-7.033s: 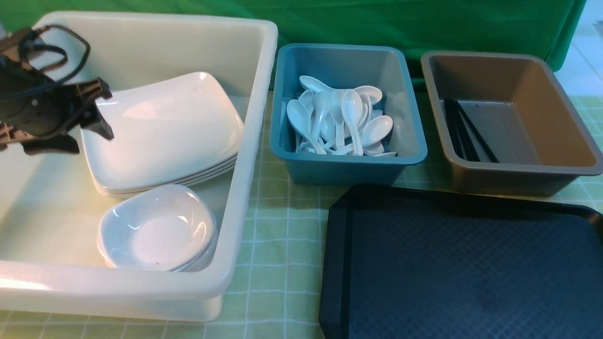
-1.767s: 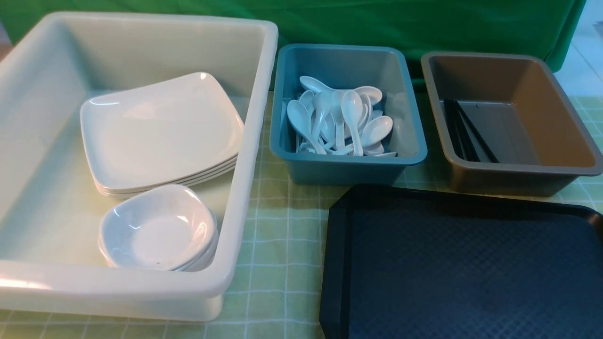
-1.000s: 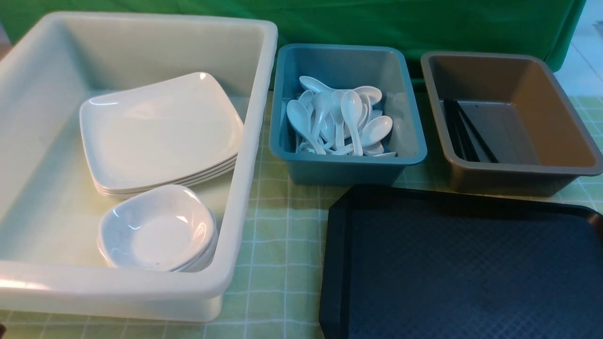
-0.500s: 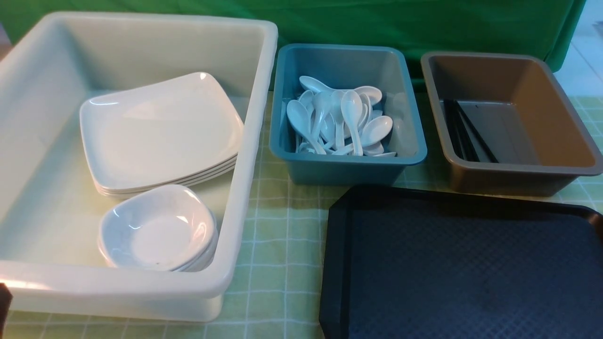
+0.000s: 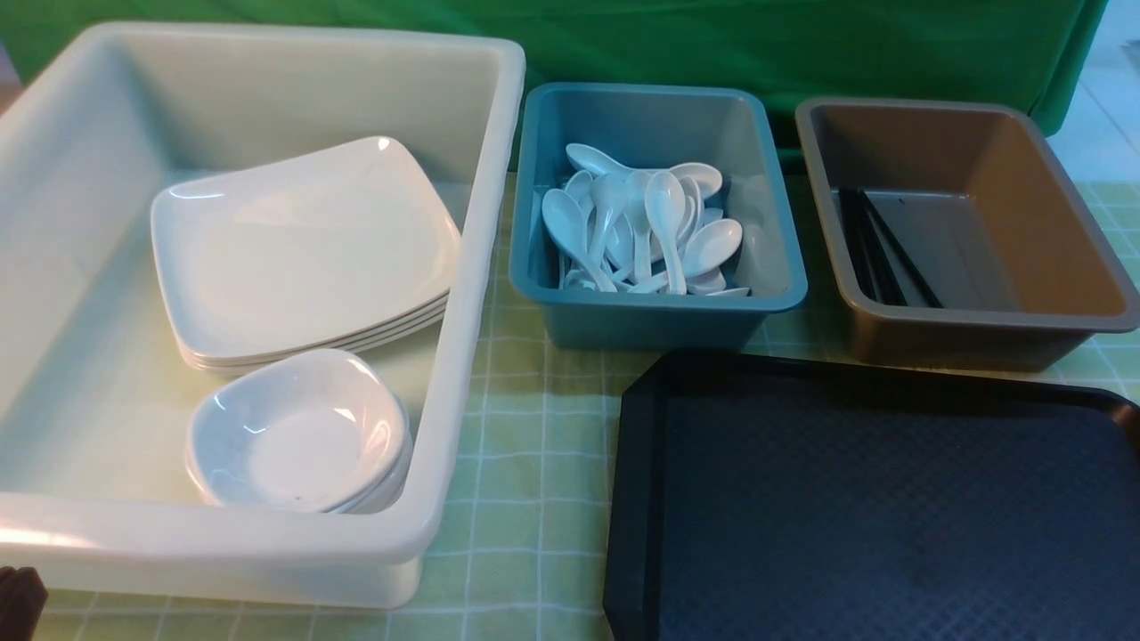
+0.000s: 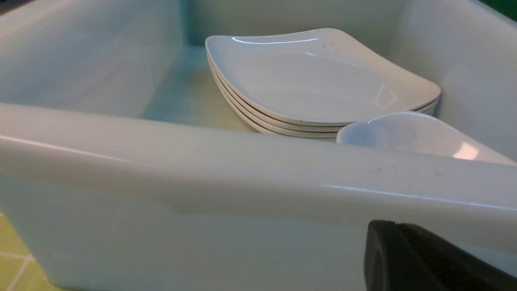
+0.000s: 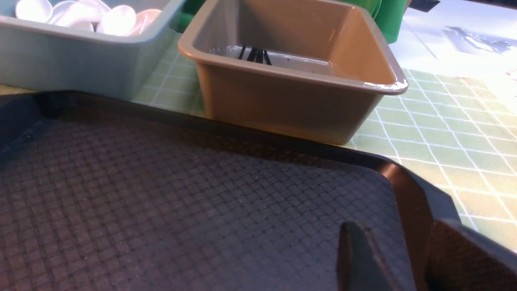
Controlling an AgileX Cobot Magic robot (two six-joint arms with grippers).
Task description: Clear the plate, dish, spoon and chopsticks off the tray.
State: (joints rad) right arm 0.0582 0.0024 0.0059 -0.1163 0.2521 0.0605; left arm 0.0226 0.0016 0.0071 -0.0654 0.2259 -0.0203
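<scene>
The left pincer [image 6: 398, 224] is closed, fingertips together, near the white plastic tub [image 5: 463, 356]; the right pincer [image 7: 389, 226] stands parted over the one black textured plastic tray [image 5: 891, 499] on the surface [image 5: 508, 499]. In the tub lie four or so stacked glossy white square plates [image 5: 307, 249], and at least two deep white dishes [image 5: 298, 432] nearer. The blue plastic tub [image 5: 659, 320] holds over ten white spoons [image 5: 668, 223]; the grey-brown one [image 5: 962, 343], far right, several thin black chopsticks [image 5: 877, 249].

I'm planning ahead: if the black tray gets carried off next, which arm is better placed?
Probably the right: its open pincer hangs over the tray, while the left pincer is by the white tub.
</scene>
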